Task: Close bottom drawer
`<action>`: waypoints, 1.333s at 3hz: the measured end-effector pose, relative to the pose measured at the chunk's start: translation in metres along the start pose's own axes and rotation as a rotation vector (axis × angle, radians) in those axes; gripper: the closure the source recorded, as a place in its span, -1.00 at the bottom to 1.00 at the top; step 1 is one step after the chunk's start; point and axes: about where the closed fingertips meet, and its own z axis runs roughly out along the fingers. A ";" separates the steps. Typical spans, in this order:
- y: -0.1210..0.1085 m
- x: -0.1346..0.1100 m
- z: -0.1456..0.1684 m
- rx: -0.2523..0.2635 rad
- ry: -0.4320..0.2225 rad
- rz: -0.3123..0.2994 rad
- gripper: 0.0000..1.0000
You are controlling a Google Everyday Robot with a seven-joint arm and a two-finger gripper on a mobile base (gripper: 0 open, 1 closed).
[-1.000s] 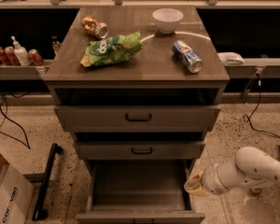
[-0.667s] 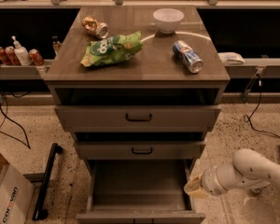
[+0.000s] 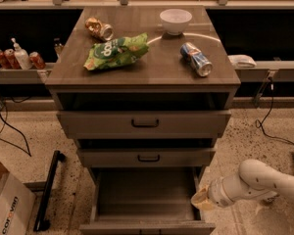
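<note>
- Barely shifted vs 1 s ago: gripper point(image 3: 201, 199) low at right wall of bottom drawer point(image 3: 142, 199), grip state can't tell
- Pulled well out, below two other fronts
- On wood-look cabinet top point(image 3: 152, 72): chip bag point(image 3: 116, 51), bowl point(image 3: 175, 21), blue can point(image 3: 196, 59)
- Speckled floor point(image 3: 250, 136), cardboard box point(image 3: 7, 204) at left

"corovan" print on cardboard box point(image 3: 7, 207); tool point(image 3: 202, 200) at right wall of bottom drawer point(image 3: 144, 197)

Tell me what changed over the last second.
The gripper edged slightly down and toward the bottom drawer, beside its right wall. The drawer stays just as far open. The chip bag, blue can and bowl on top have not moved.
</note>
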 end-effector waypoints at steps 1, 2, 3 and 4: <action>-0.002 0.015 0.024 -0.014 0.020 -0.007 1.00; 0.004 0.033 0.051 -0.039 0.037 -0.009 1.00; 0.010 0.052 0.073 -0.068 0.037 0.011 1.00; 0.013 0.080 0.096 -0.101 -0.003 0.063 1.00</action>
